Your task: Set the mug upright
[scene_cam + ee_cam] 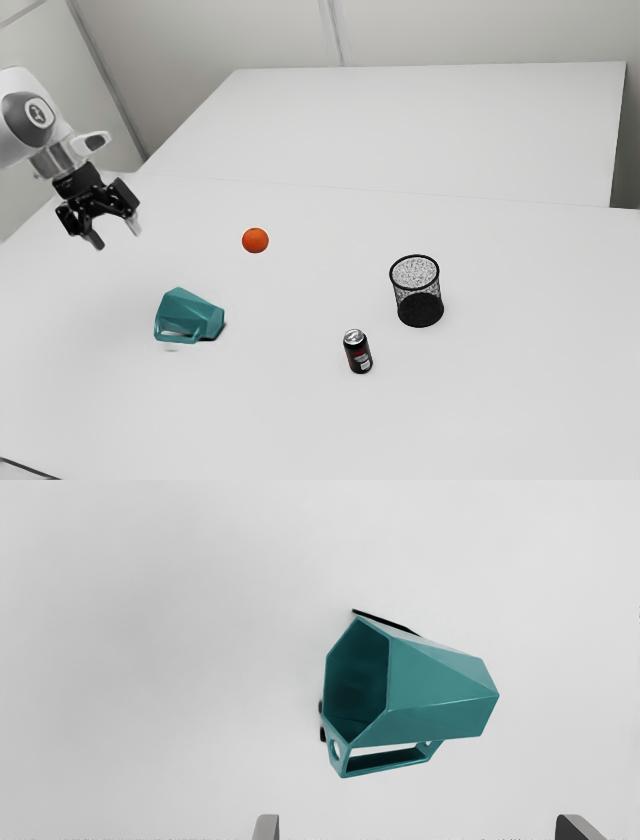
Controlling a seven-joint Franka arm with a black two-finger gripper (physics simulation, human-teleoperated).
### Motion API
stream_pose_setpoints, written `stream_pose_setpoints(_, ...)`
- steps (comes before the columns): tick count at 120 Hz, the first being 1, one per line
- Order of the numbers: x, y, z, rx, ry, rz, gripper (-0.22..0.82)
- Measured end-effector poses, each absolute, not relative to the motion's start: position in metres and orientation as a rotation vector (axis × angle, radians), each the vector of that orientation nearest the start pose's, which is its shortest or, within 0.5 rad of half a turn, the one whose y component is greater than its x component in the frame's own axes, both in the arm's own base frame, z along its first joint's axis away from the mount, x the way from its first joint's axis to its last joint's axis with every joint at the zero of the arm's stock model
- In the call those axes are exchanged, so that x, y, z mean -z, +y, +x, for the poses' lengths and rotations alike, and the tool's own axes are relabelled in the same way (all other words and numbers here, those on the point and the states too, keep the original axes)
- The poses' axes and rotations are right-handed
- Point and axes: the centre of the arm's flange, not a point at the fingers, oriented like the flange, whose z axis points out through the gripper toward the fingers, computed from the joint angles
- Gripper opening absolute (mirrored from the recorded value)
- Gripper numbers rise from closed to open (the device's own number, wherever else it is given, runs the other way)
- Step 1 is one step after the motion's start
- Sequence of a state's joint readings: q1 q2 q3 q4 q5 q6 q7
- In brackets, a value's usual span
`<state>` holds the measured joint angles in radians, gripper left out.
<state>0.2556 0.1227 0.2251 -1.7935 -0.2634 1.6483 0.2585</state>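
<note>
Teal mug (pixel 190 314): lying on its side on the white table (pixel 280 420), with its mouth toward the exterior view's left (a faceted body, wider at the mouth than at the base).
Handle (pixel 385 762): on the mug's side nearer the fingertips in the wrist view.
Gripper (pixel 115 235): raised above the table, apart from the mug, toward the exterior view's upper left from it.
Jaws: spread wide apart, the mug lying beyond the fingertips.
Orange (pixel 255 240): on the table, between the gripper and the mesh bin across the exterior view.
Black soda can (pixel 357 352): upright, near the mesh bin.
Black mesh bin (pixel 420 311): upright, toward the exterior view's right.
</note>
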Motion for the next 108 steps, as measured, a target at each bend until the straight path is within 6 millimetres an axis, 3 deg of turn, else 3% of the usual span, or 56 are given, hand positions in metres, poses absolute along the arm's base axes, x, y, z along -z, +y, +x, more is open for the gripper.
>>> stream_pose_setpoints(37, -0.377, 0.256, 0.519, -0.523, -0.717, -3.529, 0.6)
stream_pose_setpoints(57, -0.344, 0.256, 0.523, -0.593, -0.803, -3.583, 0.6)
stream_pose_setpoints(108, -0.292, 0.24, 0.531, -0.708, -1.008, -3.719, 0.6)
